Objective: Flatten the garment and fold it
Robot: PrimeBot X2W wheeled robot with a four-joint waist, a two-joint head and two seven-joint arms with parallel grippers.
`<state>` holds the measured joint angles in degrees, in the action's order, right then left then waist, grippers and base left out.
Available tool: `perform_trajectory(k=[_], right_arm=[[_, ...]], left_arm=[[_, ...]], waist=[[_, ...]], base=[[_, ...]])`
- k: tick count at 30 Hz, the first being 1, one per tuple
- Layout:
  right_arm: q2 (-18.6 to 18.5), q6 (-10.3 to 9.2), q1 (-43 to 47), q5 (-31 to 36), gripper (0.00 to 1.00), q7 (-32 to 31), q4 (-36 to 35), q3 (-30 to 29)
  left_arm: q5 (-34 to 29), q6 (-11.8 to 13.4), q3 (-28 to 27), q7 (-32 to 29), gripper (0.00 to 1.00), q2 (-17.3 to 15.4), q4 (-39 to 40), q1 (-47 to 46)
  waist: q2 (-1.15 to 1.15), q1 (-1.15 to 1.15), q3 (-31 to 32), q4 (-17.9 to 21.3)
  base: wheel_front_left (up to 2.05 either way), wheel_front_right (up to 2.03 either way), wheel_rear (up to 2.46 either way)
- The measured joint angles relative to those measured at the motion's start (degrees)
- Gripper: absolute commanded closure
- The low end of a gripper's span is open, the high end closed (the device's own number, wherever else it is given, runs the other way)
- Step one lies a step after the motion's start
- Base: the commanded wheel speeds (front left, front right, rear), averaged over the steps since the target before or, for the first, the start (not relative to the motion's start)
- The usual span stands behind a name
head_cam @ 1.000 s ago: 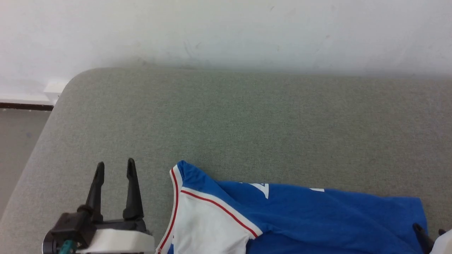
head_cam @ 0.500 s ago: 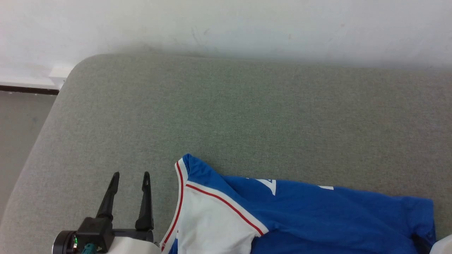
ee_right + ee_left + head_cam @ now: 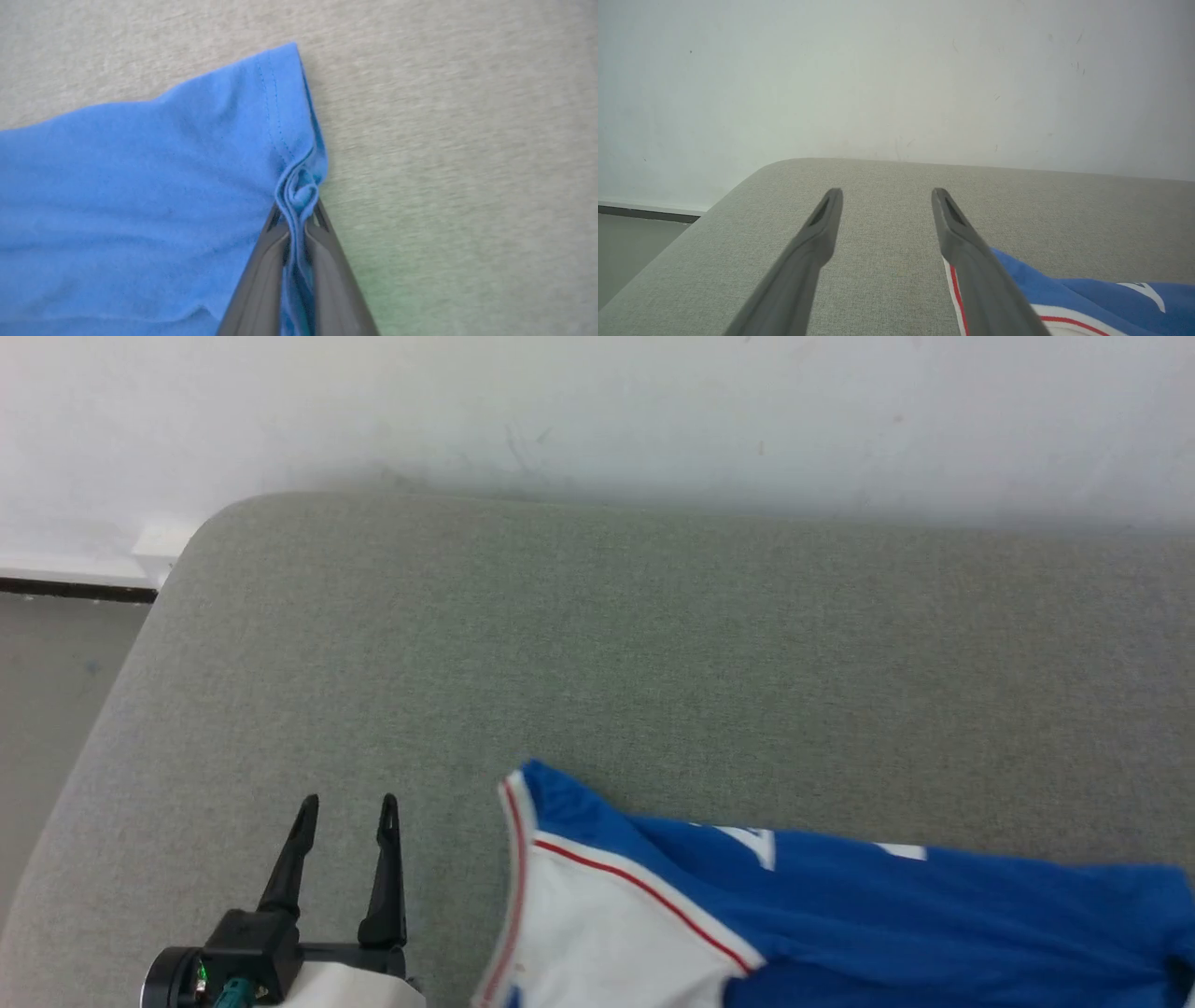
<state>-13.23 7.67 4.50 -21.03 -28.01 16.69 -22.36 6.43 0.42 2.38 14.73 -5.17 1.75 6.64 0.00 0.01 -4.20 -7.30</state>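
The right claw [image 3: 297, 210] is pressed together on a bunched fold at the garment's [image 3: 140, 186] blue hem corner, with cloth squeezed between its two fingers. The left claw [image 3: 349, 800] stands spread wide and holds nothing; it is near the garment's white sleeve and not touching it. The garment lies on a grey cushion [image 3: 653, 644]. The head view's bottom edge cuts off the garment's lower part, and its white lettering is too partial to read.

A grey upholstered surface [image 3: 653, 644] bears the blue-and-white garment [image 3: 887, 915], lying partly bunched
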Motion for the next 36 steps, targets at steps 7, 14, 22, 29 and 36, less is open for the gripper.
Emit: perform_trajectory(k=[7,14,22,29,36], right_arm=[[-5.06,-0.07,-2.25,4.43,1.0,1.54,2.87,-6.52],[-3.74,-0.07,-1.23,3.49,1.0,-1.45,-3.52,-3.5],[-2.63,-0.1,5.57,-3.15,1.0,-11.91,-21.05,4.57],[1.07,-0.13,8.14,-8.15,1.0,-19.73,-33.2,12.37],[8.36,-0.14,6.09,-12.47,1.0,-22.46,-36.1,21.31]], left_arm=[[-0.44,-0.98,-0.41,0.0,0.0,0.66,-0.01,0.01],[-0.51,-1.47,-0.89,0.0,0.0,1.26,-0.22,0.34],[-0.51,-1.98,-0.99,0.0,0.0,1.58,-0.35,1.02],[-0.51,-2.41,-0.64,0.0,0.0,1.88,-0.75,1.48],[-0.56,-2.9,-0.73,0.0,0.0,1.94,-0.86,1.57]], waist=[[0.0,0.0,1.02,1.26],[0.0,0.0,2.69,1.95],[0.0,-0.01,4.48,1.96],[0.0,-0.01,5.41,0.59],[0.0,-0.01,6.16,-1.75]], base=[[0.0,0.0,0.0],[0.0,0.0,0.0],[0.0,0.0,0.0],[0.0,0.0,0.0],[0.0,0.0,0.0]])
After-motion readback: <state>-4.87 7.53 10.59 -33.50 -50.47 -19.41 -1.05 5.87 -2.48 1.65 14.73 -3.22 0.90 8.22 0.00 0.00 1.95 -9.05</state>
